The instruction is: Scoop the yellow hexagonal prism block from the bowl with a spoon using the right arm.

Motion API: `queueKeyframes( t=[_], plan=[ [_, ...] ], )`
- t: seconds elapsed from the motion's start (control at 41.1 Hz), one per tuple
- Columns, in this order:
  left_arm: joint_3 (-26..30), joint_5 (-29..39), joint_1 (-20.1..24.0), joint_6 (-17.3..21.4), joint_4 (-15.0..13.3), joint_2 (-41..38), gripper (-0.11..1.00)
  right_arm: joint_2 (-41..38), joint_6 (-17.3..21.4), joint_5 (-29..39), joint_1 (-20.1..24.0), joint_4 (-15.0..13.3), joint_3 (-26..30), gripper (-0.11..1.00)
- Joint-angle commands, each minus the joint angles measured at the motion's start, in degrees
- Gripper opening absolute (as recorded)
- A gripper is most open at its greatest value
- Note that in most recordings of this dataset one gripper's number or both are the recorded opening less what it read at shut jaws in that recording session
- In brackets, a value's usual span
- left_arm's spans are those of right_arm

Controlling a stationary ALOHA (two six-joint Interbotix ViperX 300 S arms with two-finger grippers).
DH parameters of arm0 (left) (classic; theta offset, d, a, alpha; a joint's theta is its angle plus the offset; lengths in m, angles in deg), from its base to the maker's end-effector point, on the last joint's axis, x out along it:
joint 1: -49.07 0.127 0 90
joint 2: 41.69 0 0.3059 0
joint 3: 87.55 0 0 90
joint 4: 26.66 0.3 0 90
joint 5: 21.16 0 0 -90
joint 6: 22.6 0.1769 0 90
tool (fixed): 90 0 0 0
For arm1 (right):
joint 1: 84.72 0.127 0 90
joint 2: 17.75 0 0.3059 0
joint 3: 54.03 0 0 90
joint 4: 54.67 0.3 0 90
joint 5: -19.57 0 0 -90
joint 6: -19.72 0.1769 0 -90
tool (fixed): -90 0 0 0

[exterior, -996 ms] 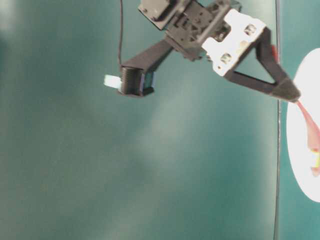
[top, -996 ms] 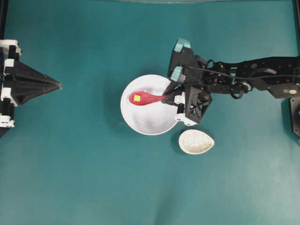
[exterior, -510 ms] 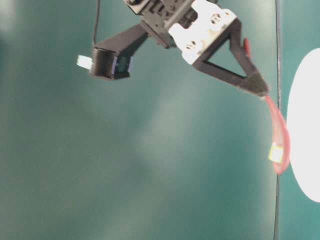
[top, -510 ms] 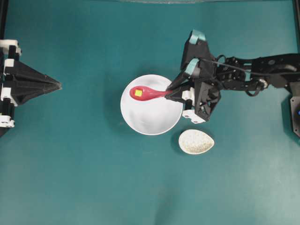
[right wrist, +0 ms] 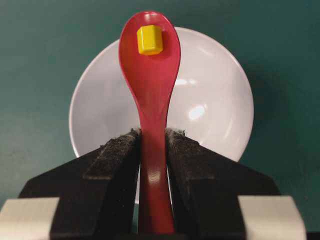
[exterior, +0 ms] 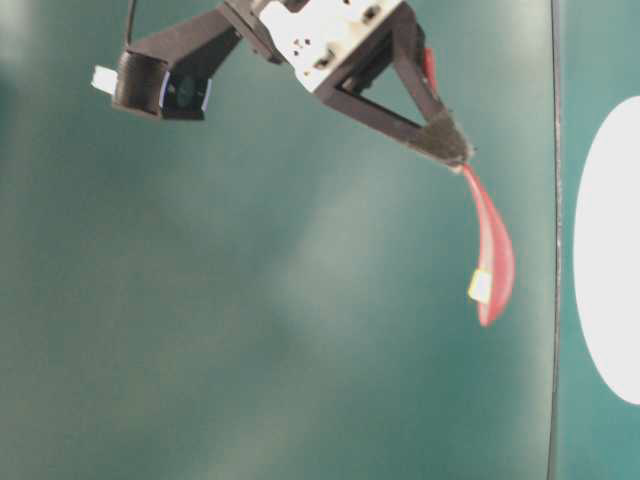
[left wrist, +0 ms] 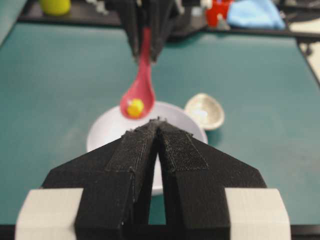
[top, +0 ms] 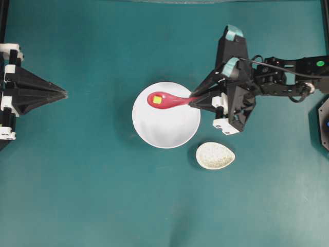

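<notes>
Above green table (top: 92, 180), right gripper (top: 194, 101) grips spoon (top: 169, 100) carrying yellow block (top: 157, 100).

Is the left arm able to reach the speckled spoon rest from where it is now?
Probably yes: bare table lies between the left gripper and the speckled spoon rest, though the bowl sits near that line.

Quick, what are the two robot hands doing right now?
Left gripper: closed, holding nothing.
Right gripper: closed on the spoon, with the yellow block in it.
</notes>
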Motion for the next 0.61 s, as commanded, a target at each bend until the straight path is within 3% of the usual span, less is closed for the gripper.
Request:
queueKeyframes(
  t=[0.0, 0.583],
  plan=[
    [1.8, -0.3, 0.1, -0.1, 0.2, -0.4, 0.04, 2.5, -0.1, -0.2, 0.2, 0.0, 0.1, 0.24],
    [1.8, -0.3, 0.1, -0.3, 0.1, -0.4, 0.03, 7.9, -0.1, -0.1, 0.2, -0.4, -1.4, 0.24]
  ],
)
